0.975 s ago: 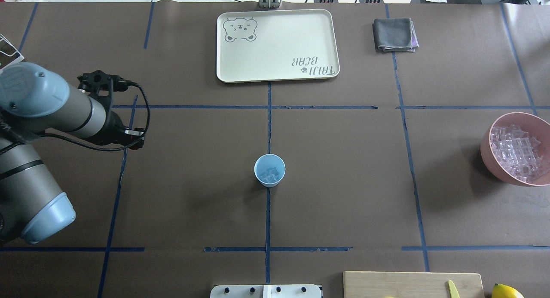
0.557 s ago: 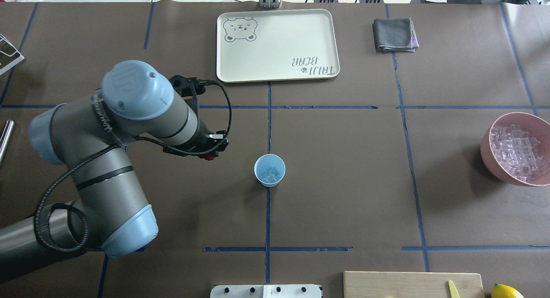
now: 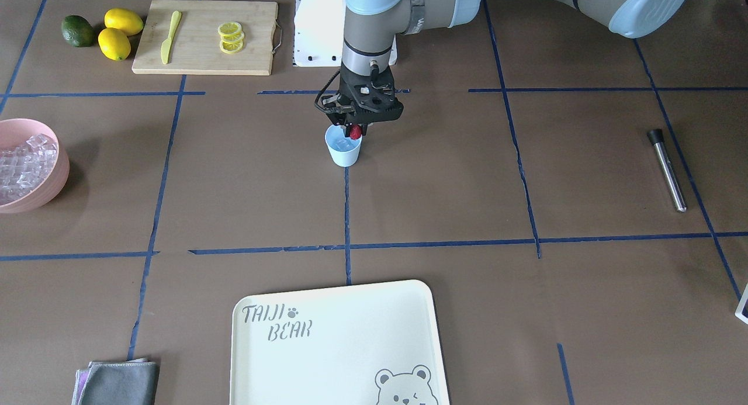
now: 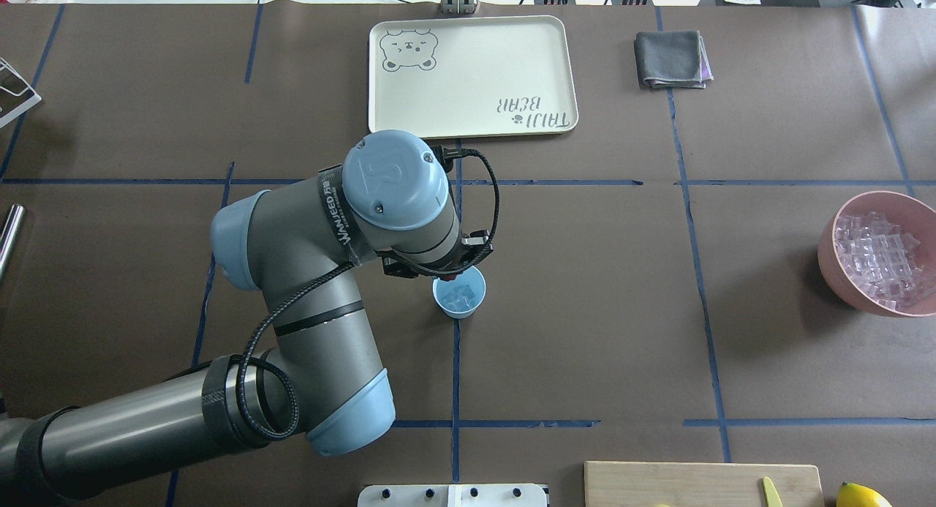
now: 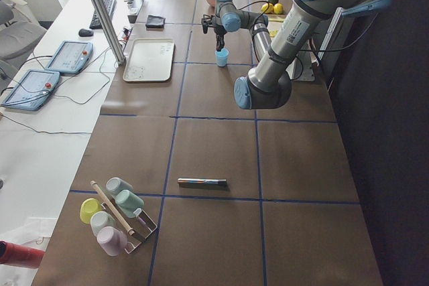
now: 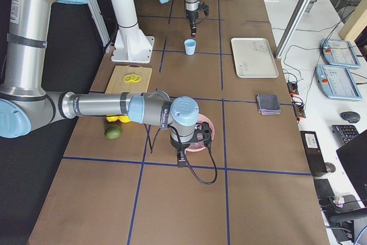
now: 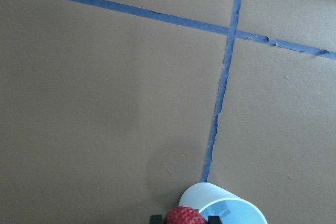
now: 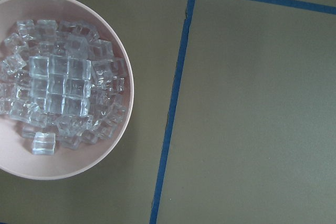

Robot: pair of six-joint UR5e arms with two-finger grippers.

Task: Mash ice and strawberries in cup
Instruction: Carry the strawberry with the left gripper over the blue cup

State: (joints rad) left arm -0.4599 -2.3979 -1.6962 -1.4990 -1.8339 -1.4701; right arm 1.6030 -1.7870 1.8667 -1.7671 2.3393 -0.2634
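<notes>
The light-blue cup (image 3: 343,152) stands at the table's centre on a blue tape line, and ice (image 4: 459,296) lies inside it. My left gripper (image 3: 355,130) hangs just above the cup's rim on the robot's left, shut on a red strawberry (image 7: 185,216). In the overhead view the left wrist hides the fingers. My right gripper (image 6: 182,154) shows only in the exterior right view, beside the pink bowl (image 8: 118,51), which is full of ice cubes (image 8: 58,93). I cannot tell whether it is open or shut.
A cream bear tray (image 4: 472,75) and a folded grey cloth (image 4: 671,59) lie at the far side. A cutting board (image 3: 204,37) carries lemon slices and a yellow knife, with lemons (image 3: 120,31) and a lime beside it. A metal rod (image 3: 666,168) lies on the robot's left.
My left arm has swung from the table's left side to the centre, bringing the strawberry over the cup. The cup and its ice have not moved.
</notes>
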